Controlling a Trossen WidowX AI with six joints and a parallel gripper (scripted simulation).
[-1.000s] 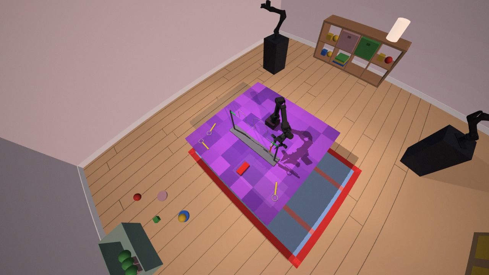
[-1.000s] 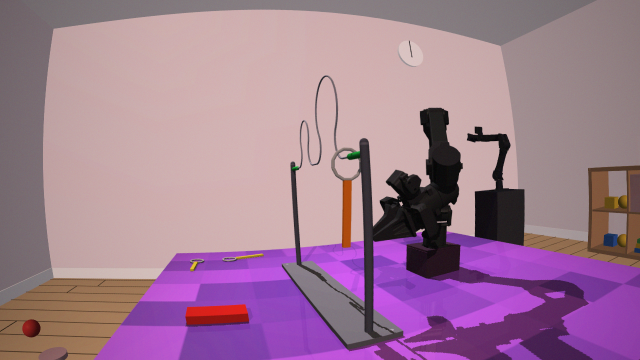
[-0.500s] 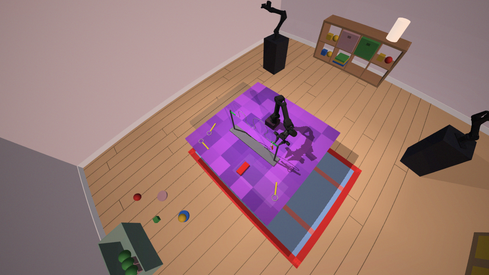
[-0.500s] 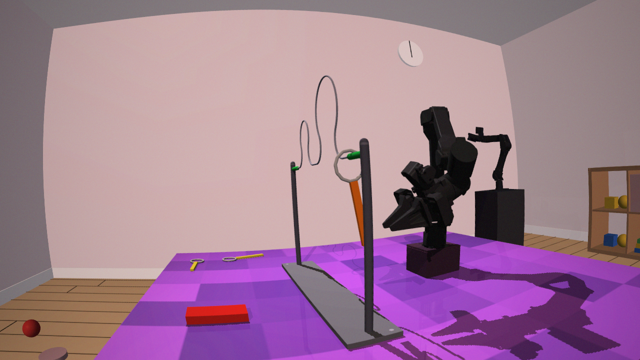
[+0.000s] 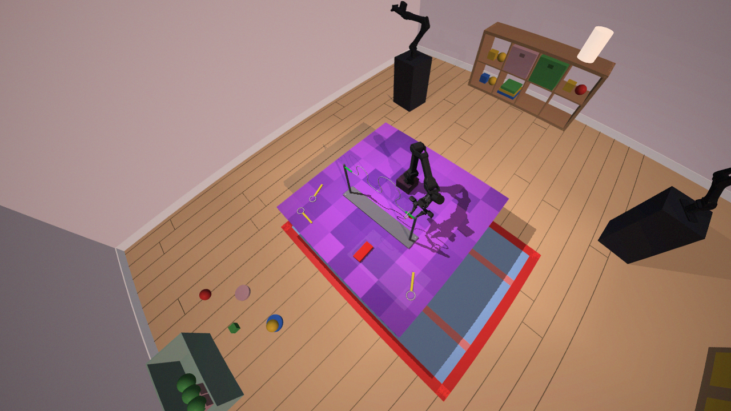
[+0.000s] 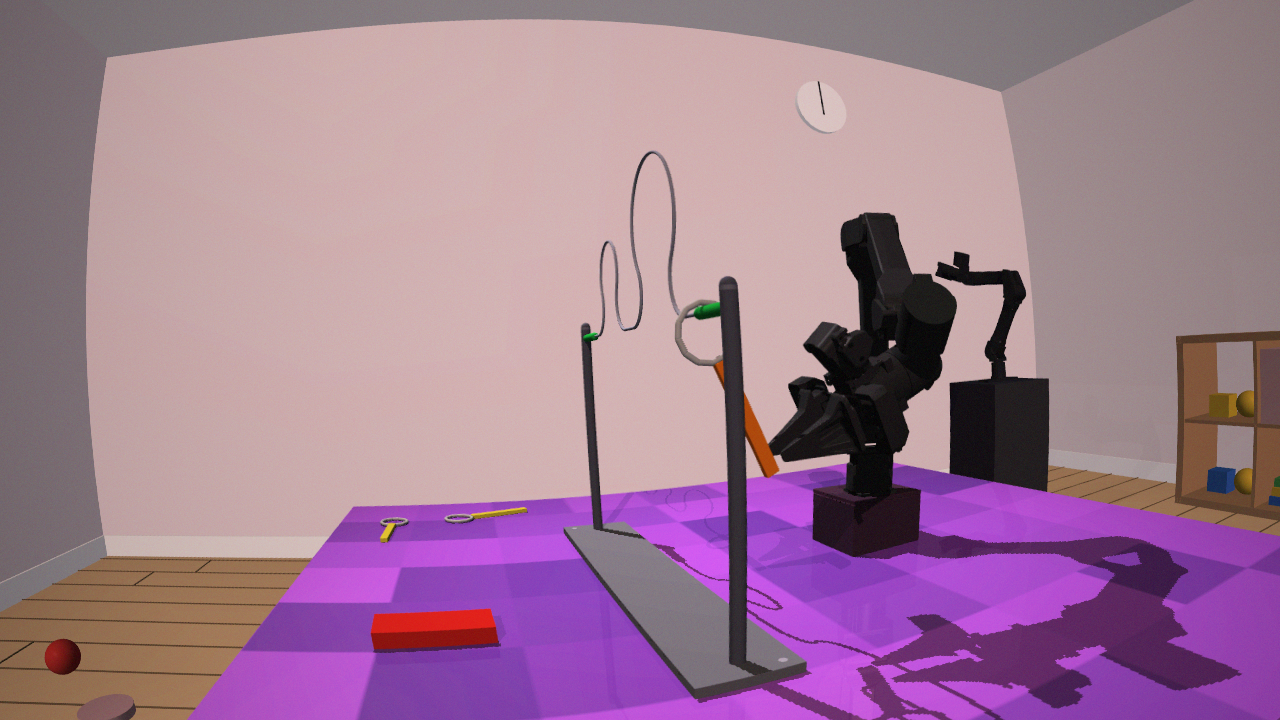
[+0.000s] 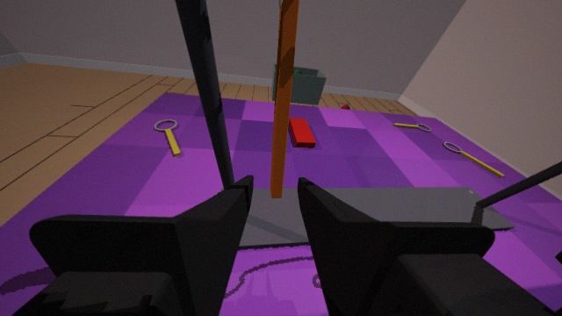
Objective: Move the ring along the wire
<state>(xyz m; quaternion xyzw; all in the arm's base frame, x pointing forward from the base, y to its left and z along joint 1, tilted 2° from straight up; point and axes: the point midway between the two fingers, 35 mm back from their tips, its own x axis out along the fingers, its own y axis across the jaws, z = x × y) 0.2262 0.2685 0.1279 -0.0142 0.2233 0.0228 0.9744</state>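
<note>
The ring (image 6: 678, 335) hangs around the green part (image 6: 707, 310) (image 5: 409, 214) of the wire beside the near post (image 6: 733, 501) (image 7: 211, 96). Its orange handle (image 6: 759, 438) (image 7: 283, 101) slants down towards the arm. My gripper (image 6: 778, 453) (image 7: 276, 182) is partly open and empty. Its fingertips are just short of the handle's lower end; in the wrist view the handle shows in the gap, beyond the tips. The grey wire (image 6: 652, 153) loops across to the other green part (image 6: 590, 336) (image 5: 348, 169) at the far post (image 6: 590, 429) (image 7: 522, 189). Whether a fingertip touches the handle is unclear.
The posts stand on a grey base plate (image 6: 662, 617) (image 7: 386, 202). A red block (image 5: 362, 251) (image 6: 434, 629) (image 7: 303, 132) lies on the purple table beyond it. Yellow-handled rings lie farther off, one (image 5: 412, 282) (image 7: 172, 141) on the near-post side and two on the far-post side.
</note>
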